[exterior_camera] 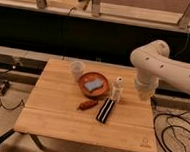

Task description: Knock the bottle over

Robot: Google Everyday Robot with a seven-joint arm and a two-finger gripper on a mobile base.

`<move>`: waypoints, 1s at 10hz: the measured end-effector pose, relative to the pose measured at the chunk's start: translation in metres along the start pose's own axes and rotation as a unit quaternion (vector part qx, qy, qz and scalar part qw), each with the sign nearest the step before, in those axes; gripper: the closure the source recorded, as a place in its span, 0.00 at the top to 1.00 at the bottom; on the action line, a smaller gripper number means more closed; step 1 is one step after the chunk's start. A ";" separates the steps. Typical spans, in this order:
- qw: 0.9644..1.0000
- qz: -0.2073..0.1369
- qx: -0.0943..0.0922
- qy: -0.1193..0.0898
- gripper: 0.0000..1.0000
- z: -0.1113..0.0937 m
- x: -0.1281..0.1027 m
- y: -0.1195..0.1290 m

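The bottle (117,89) is small and slim, with a pale clear body and a white cap. It stands upright on the wooden table (60,112), just right of the bowl. The white arm (155,60) comes in from the right and bends down over the table's right edge. My gripper (145,92) is at the arm's lower end, to the right of the bottle and apart from it, well above the bottle's height.
A translucent whitish cup (77,69) stands at the back left of a red-brown bowl (94,84) that holds a blue item. A flat black bar (104,110) and a small brown item (87,105) lie in front of the bottle. Cables lie on the floor at right (176,133).
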 end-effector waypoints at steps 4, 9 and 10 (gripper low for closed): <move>0.999 -0.038 -0.002 0.034 0.00 0.027 -0.019 0.037; 0.994 -0.080 -0.010 0.072 0.00 0.055 -0.052 0.075; 0.993 -0.087 -0.011 0.075 0.00 0.060 -0.060 0.079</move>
